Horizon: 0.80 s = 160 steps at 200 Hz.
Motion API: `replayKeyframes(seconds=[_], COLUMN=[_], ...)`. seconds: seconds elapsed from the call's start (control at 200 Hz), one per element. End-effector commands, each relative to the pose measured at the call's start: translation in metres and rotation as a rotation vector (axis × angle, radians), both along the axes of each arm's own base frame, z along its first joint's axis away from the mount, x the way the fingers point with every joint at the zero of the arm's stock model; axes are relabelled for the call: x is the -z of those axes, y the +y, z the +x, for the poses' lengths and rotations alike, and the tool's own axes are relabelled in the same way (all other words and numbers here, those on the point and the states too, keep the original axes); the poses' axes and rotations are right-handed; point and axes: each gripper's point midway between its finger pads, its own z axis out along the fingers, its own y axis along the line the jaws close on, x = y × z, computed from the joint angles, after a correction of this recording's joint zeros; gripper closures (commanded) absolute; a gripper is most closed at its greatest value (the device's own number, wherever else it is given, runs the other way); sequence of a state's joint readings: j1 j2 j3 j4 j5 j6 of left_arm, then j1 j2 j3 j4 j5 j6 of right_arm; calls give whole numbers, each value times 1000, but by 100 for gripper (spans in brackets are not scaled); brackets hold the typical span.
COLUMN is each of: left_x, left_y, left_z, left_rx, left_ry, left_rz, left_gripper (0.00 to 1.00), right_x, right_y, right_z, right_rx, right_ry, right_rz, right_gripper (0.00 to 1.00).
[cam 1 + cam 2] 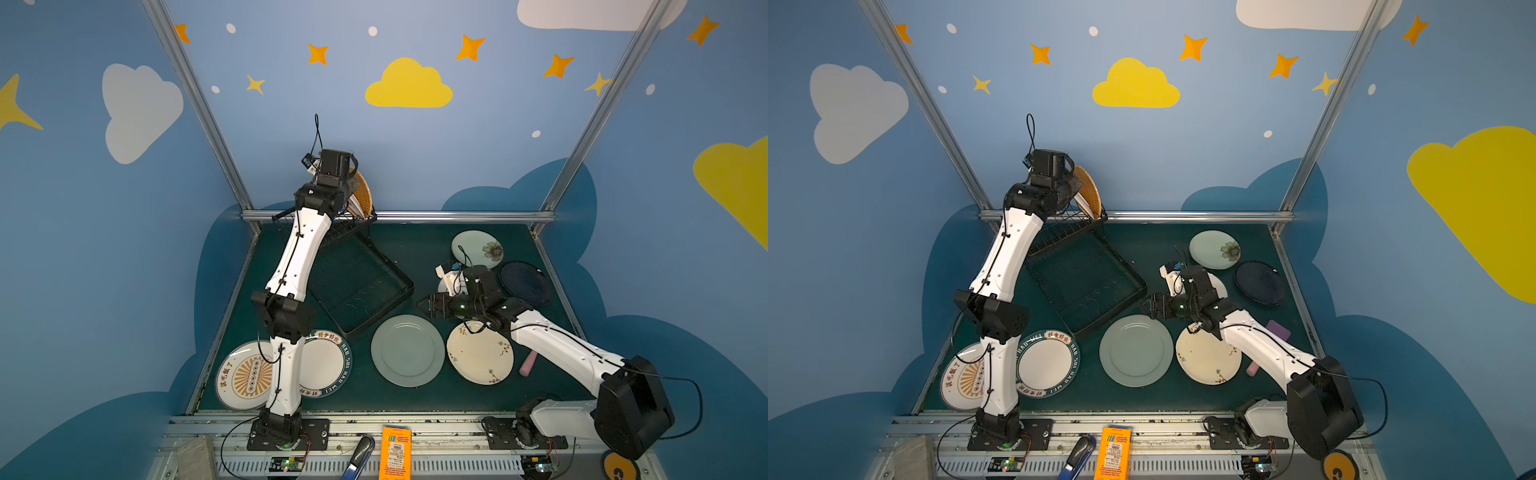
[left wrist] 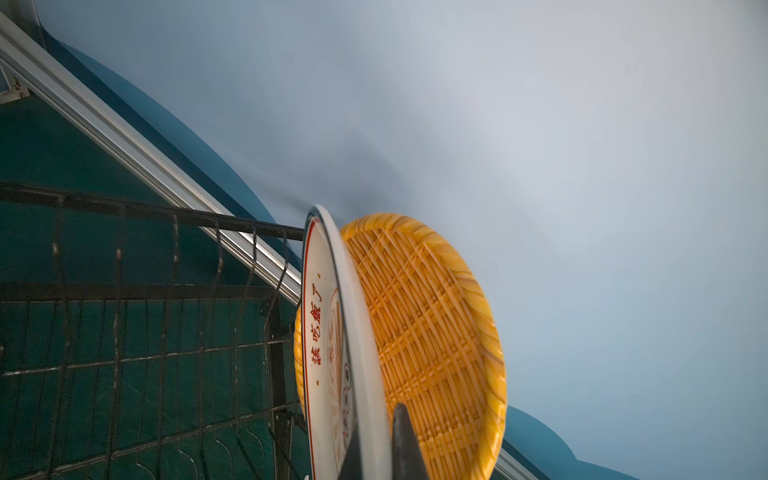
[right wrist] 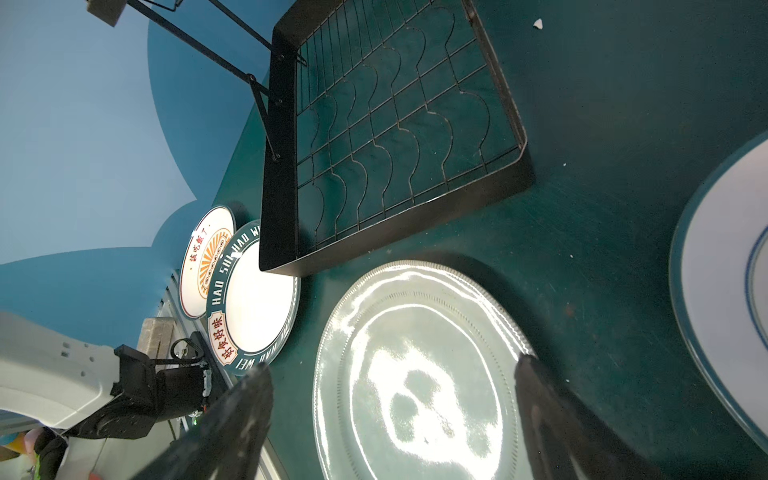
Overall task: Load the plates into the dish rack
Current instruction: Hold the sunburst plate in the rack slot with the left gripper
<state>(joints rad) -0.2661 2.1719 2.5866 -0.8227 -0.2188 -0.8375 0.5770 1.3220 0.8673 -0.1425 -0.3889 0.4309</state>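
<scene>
The sunburst plate (image 2: pixel 322 332) is clamped edge-on by the left gripper (image 2: pixel 376 457), the orange woven plate (image 2: pixel 428 332) just beside it. It should be lowered upright into 1 dish rack (image 2: pixel 124 291) slot.

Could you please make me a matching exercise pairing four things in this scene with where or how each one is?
Things:
1. orange woven plate
2. plain pale green plate
3. dark navy plate
4. left gripper

States:
a. flat by the near corner of the dish rack
b. shut on the rim of a white lettered plate
c. standing on edge at the rack's raised end
d. flat near the right edge of the table

Pairs: 1-c, 2-a, 3-d, 4-b
</scene>
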Motion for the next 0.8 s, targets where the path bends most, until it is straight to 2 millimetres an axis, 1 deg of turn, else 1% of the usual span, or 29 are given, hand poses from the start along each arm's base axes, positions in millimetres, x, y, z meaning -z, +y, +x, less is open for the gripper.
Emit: replayKeyframes(seconds=[0.0, 0.285, 0.471, 0.521, 0.601, 0.706, 0.796], left_x=[-23, -18, -6, -2, -1, 1, 3], left_y=[5, 8, 11, 11, 10, 13, 15], left_z=[0, 1, 4, 4, 4, 3, 2], left_rx=[-5, -9, -3, -3, 7, 2, -7], left_ry=[-66, -49, -15, -4, -3, 8, 21], left_rz=[12, 22, 2, 0, 5, 2, 1], left_gripper=[96, 96, 96, 96, 96, 96, 96], right_x=[-7, -1, 2, 3, 2, -1, 0], right_y=[2, 0, -1, 0, 0, 1, 0], right_z=[2, 4, 4, 5, 5, 5, 5], right_rx=[-3, 8, 8, 8, 9, 6, 8], right_ry=[17, 74, 132, 137, 133, 127, 130], right_rz=[13, -10, -30, -30, -24, -16, -18], right_gripper=[11, 11, 11, 11, 11, 11, 11])
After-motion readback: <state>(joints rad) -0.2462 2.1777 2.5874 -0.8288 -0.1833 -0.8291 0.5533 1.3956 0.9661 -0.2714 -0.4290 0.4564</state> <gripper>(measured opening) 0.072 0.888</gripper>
